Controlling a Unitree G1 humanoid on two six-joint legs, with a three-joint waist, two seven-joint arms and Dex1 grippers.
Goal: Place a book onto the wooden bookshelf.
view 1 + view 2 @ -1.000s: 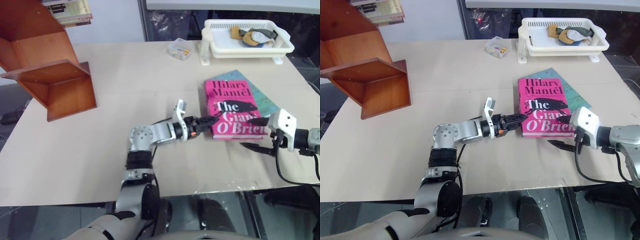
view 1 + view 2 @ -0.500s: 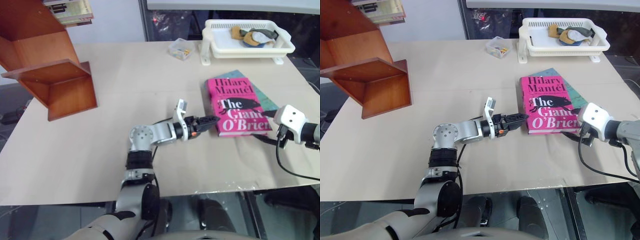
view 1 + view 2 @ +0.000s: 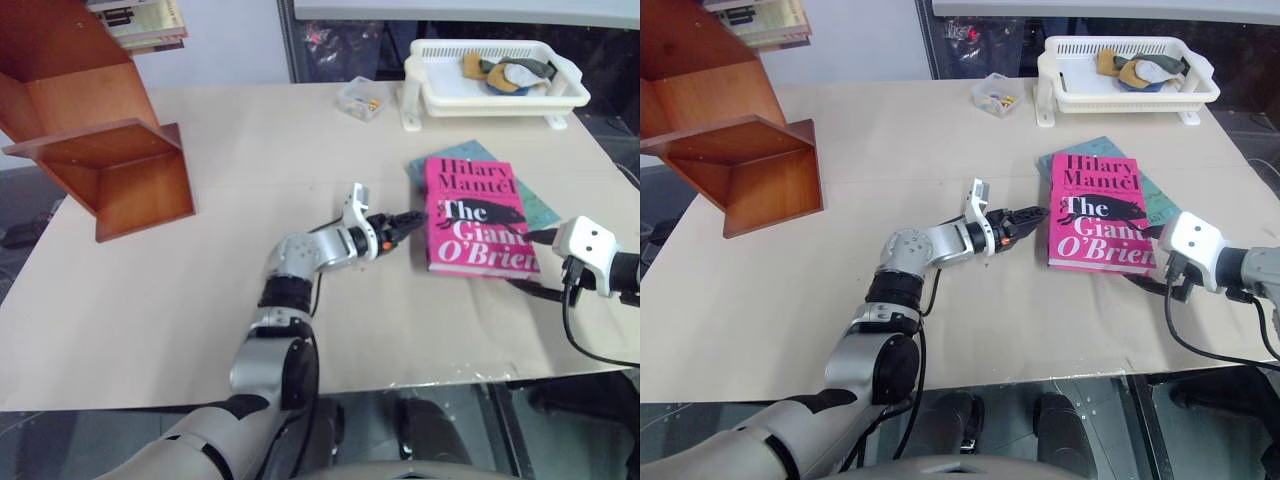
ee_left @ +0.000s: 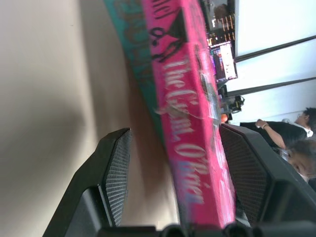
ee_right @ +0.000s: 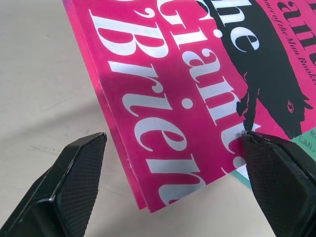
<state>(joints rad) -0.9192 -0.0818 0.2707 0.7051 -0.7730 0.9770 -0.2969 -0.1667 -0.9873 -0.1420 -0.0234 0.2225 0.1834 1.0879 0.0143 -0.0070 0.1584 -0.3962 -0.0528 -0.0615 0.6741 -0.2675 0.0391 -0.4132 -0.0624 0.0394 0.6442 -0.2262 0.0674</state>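
Pink book (image 3: 478, 215) between left gripper (image 3: 411, 218) jaws

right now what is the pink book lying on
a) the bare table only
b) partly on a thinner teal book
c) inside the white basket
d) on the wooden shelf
b: the pink book lies flat on the table with a teal book sticking out from under its far and right edges.

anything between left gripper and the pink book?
Nothing: left gripper sits right at the book spine, jaws open around it in the left wrist view.
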